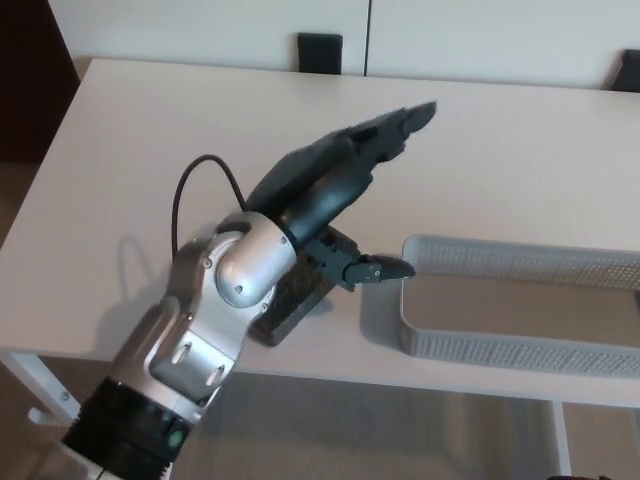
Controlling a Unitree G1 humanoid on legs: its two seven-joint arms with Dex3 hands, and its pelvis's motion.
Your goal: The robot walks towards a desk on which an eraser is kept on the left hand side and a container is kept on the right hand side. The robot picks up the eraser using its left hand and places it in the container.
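One view only, from the robot's head, looking steeply down over the near edge of the desk point(150, 130). It sits close: the left arm point(200, 330) fills the foreground, and beyond the desk's far edge a strip of wall point(200, 25) shows.

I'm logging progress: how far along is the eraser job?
Done: the robot stands at the white desk. In hand: the open black left hand hovers above the dark rectangular eraser, which lies flat on the desk, ungrasped. Left: gripping, lifting, and placing it in the empty grey mesh container.
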